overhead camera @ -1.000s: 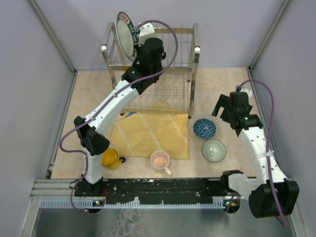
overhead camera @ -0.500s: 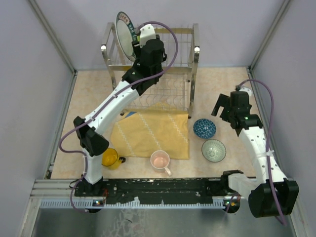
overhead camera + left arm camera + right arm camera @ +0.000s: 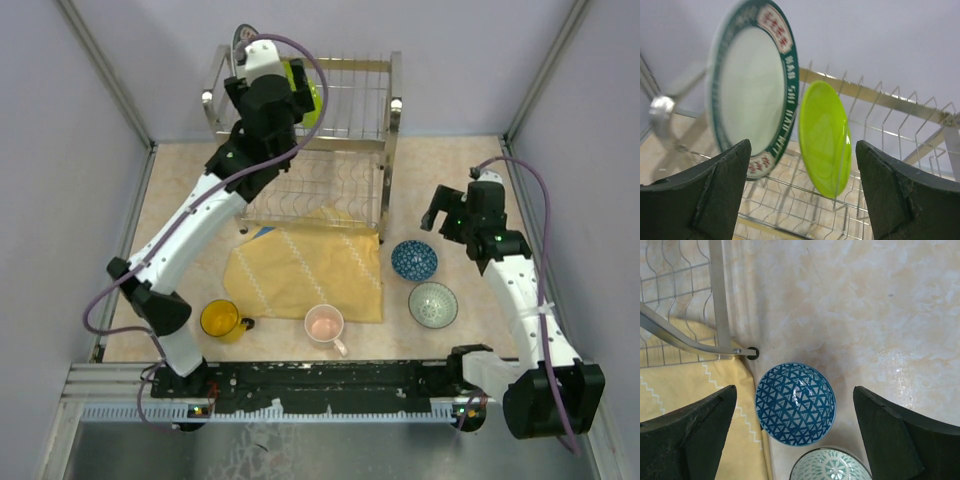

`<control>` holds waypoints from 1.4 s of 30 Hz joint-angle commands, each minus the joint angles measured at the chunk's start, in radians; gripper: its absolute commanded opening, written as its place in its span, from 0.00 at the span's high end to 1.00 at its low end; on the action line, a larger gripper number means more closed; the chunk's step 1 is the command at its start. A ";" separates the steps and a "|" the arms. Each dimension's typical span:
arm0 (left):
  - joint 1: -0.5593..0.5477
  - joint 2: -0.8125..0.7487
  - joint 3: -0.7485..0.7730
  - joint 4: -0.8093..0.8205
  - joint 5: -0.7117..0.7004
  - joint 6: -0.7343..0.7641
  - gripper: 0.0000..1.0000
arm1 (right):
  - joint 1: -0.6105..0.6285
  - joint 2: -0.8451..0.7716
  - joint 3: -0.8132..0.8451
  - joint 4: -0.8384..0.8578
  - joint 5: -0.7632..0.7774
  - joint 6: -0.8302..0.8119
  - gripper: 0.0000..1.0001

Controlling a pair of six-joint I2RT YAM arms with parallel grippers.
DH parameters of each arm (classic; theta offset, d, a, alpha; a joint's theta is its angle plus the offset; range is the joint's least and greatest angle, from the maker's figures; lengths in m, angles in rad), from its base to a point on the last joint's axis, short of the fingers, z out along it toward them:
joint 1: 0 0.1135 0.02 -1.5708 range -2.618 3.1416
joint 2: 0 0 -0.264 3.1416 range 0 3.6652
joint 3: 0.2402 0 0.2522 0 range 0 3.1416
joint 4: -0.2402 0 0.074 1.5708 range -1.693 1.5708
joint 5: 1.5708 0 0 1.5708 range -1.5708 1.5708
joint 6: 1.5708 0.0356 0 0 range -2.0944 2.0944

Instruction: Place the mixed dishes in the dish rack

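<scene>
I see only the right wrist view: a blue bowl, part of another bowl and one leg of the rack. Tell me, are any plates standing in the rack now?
Observer: Yes, two. The white plate and the lime-green plate stand on edge, side by side, in the dish rack.
Operator: Is the left tool gripping one of them?
Observer: No. The left tool is open and clamps nothing.
Operator: And where are the mugs?
Observer: The yellow mug and the pale pink mug stand upright near the front edge of the table, outside the rack.
</scene>
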 commanded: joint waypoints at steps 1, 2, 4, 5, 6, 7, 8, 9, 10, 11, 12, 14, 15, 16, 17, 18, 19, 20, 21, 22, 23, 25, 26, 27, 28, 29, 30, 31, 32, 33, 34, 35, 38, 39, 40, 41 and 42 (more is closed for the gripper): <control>0.008 -0.120 -0.034 0.022 0.010 0.034 0.09 | -0.003 0.005 0.014 0.053 -0.034 -0.029 0.00; 0.008 -0.135 -0.049 0.022 0.024 0.031 0.09 | -0.004 0.007 0.015 0.056 -0.039 -0.029 0.00; 0.008 -0.168 -0.082 0.021 0.066 0.000 0.08 | -0.004 0.007 0.012 0.066 -0.073 -0.033 0.01; 0.008 -0.185 -0.099 0.013 0.093 -0.023 0.08 | -0.004 0.006 0.011 0.074 -0.093 -0.034 0.01; 0.007 -0.200 -0.114 0.001 0.121 -0.051 0.07 | -0.001 0.006 0.011 0.084 -0.117 -0.036 0.02; 0.007 -0.213 -0.120 -0.014 0.150 -0.080 0.08 | -0.002 0.009 0.014 0.090 -0.143 -0.042 0.03; 0.007 -0.226 -0.121 -0.037 0.172 -0.096 0.08 | -0.002 0.011 0.017 0.092 -0.169 -0.046 0.05; 0.003 -0.236 -0.122 -0.059 0.185 -0.110 0.10 | -0.002 0.014 0.021 0.098 -0.196 -0.049 0.07; 0.002 -0.250 -0.126 -0.083 0.195 -0.120 0.11 | -0.002 0.016 0.022 0.106 -0.230 -0.053 0.10; 0.001 -0.267 -0.138 -0.103 0.202 -0.129 0.12 | -0.002 0.021 0.024 0.115 -0.266 -0.054 0.14; 0.001 -0.294 -0.159 -0.115 0.210 -0.139 0.13 | -0.002 0.026 0.026 0.128 -0.300 -0.050 0.17; -0.001 -0.364 -0.226 -0.123 0.220 -0.165 0.15 | -0.002 0.049 0.032 0.155 -0.373 -0.035 0.23; -0.001 -0.406 -0.274 -0.128 0.221 -0.184 0.17 | -0.002 0.066 0.038 0.170 -0.408 -0.022 0.26; -0.001 -0.449 -0.327 -0.129 0.226 -0.206 0.19 | -0.002 0.094 0.044 0.186 -0.457 -0.010 0.33; -0.001 -0.492 -0.380 -0.135 0.230 -0.228 0.21 | -0.002 0.118 0.052 0.197 -0.485 -0.002 0.41; -0.002 -0.531 -0.431 -0.149 0.229 -0.252 0.25 | -0.002 0.143 0.061 0.208 -0.513 0.013 0.50; -0.002 -0.565 -0.476 -0.167 0.224 -0.276 0.28 | -0.002 0.167 0.071 0.217 -0.537 0.022 0.60; -0.002 -0.598 -0.521 -0.188 0.220 -0.299 0.31 | -0.002 0.190 0.081 0.226 -0.558 0.030 0.69; -0.002 -0.624 -0.558 -0.219 0.220 -0.328 0.34 | -0.002 0.213 0.084 0.241 -0.587 0.044 0.79; -0.002 -0.651 -0.591 -0.238 0.221 -0.354 0.36 | -0.002 0.236 0.085 0.260 -0.616 0.062 0.86; -0.002 -0.673 -0.622 -0.262 0.220 -0.381 0.38 | -0.002 0.256 0.083 0.282 -0.650 0.080 0.93; -0.002 -0.709 -0.680 -0.315 0.212 -0.455 0.38 | -0.001 0.288 0.060 0.359 -0.712 0.149 1.00; -0.002 -0.726 -0.714 -0.333 0.210 -0.485 0.38 | 0.002 0.300 0.040 0.417 -0.733 0.195 1.00; -0.002 -0.741 -0.753 -0.354 0.207 -0.517 0.36 | 0.006 0.309 0.028 0.449 -0.742 0.221 1.00; -0.002 -0.755 -0.783 -0.377 0.206 -0.555 0.35 | 0.012 0.319 0.021 0.471 -0.746 0.236 1.00; -0.002 -0.763 -0.813 -0.388 0.211 -0.575 0.35 | 0.019 0.331 0.019 0.483 -0.746 0.245 1.00; -0.002 -0.772 -0.844 -0.397 0.219 -0.595 0.34 | 0.025 0.344 0.018 0.498 -0.749 0.252 1.00; -0.002 -0.777 -0.873 -0.412 0.222 -0.620 0.34 | 0.031 0.359 0.018 0.515 -0.756 0.263 1.00; -0.002 -0.782 -0.899 -0.422 0.222 -0.645 0.33 | 0.036 0.376 0.018 0.531 -0.762 0.275 1.00; -0.001 -0.787 -0.927 -0.432 0.216 -0.671 0.32 | 0.040 0.386 0.018 0.545 -0.764 0.284 1.00; 0.002 -0.790 -0.950 -0.446 0.208 -0.701 0.31 | 0.042 0.387 0.016 0.558 -0.763 0.292 1.00; 0.009 -0.793 -0.965 -0.452 0.198 -0.716 0.31 | 0.042 0.384 0.014 0.571 -0.759 0.296 0.96; 0.057 -0.788 -0.998 -0.447 0.210 -0.718 0.31 | 0.042 0.366 0.023 0.558 -0.742 0.270 0.63; 0.083 -0.784 -1.006 -0.447 0.229 -0.713 0.31 | 0.042 0.358 0.028 0.545 -0.734 0.254 0.57; 0.112 -0.781 -1.016 -0.441 0.252 -0.706 0.31 | 0.042 0.350 0.030 0.535 -0.729 0.240 0.53; 0.151 -0.779 -1.032 -0.429 0.281 -0.702 0.31 | 0.042 0.341 0.031 0.518 -0.722 0.220 0.47; 0.175 -0.780 -1.054 -0.412 0.318 -0.692 0.31 | 0.042 0.331 0.032 0.495 -0.709 0.198 0.42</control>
